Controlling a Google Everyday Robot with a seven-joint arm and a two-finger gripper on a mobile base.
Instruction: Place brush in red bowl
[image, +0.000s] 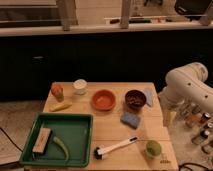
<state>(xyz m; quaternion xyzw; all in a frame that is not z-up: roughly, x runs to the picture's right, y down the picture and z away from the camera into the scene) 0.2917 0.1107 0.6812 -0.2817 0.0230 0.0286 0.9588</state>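
The brush (115, 148) has a white handle and a dark head and lies flat near the table's front edge, head toward the green tray. The red bowl (103, 99) stands in the middle of the table toward the back, with nothing visible inside. My white arm comes in from the right, and its gripper (168, 119) hangs beside the table's right edge, well away from both the brush and the bowl. It holds nothing that I can see.
A green tray (75, 122) at front left holds a wooden block (42, 140) and a green pod. A dark bowl (135, 99), blue sponge (130, 119), green cup (153, 148), white cup (80, 86), orange item (57, 90) and yellow item (60, 106) share the table. Bottles (200, 125) stand at the right.
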